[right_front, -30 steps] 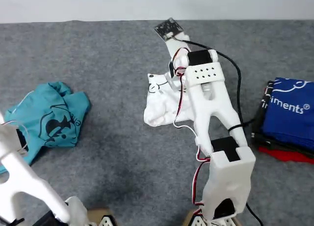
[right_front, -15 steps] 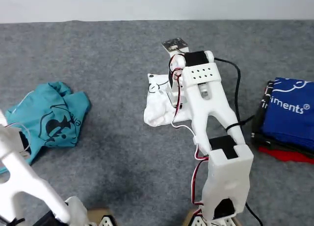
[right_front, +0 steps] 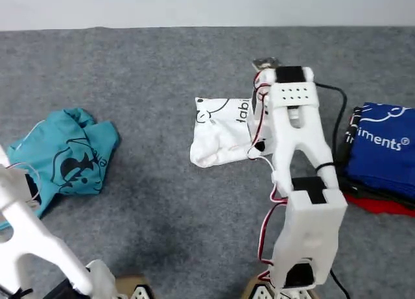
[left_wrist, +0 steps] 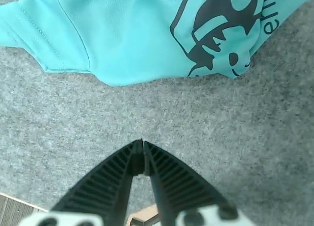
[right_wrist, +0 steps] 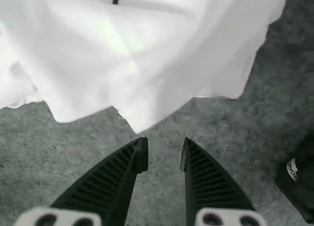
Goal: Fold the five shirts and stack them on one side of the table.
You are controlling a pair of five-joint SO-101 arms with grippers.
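The white shirt (right_front: 217, 133) lies crumpled in the middle of the grey table (right_front: 142, 59), not yet folded; its loose edge sits just ahead of the right gripper (right_wrist: 163, 152), whose fingers stand slightly parted with nothing between them; that arm is plainly the nearer. The teal shirt (right_front: 68, 155) lies bunched at the left, just beyond the left gripper (left_wrist: 143, 151), its fingers pressed together and empty; the folded stack (right_front: 381, 150) sits far right.
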